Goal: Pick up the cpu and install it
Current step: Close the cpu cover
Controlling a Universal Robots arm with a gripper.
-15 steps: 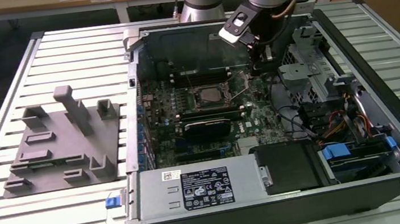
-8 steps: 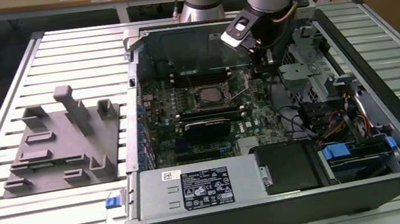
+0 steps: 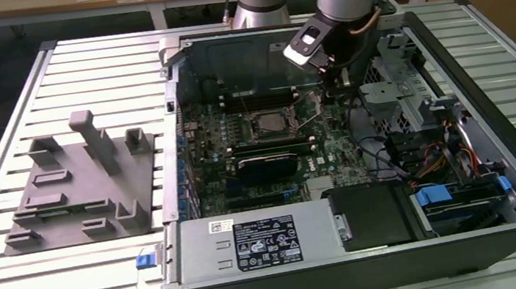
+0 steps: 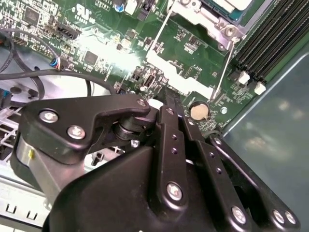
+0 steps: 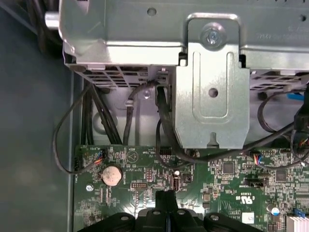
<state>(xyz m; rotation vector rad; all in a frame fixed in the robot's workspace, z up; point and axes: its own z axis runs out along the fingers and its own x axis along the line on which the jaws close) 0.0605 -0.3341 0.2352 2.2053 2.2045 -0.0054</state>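
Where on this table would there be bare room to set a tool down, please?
Bare slats of the table lie behind the fixture, and more in front of it. The strip between fixture and case is narrow. Inside the case it is crowded, with the gripper over the board.

Exterior overview above, wrist views near motherboard (image 5: 145, 169)

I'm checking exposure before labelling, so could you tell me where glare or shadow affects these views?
Second wrist view: glare washes out part of the motherboard beyond the dark gripper. First wrist view: the metal bracket shines, the case panel is dim. Exterior view: even light.
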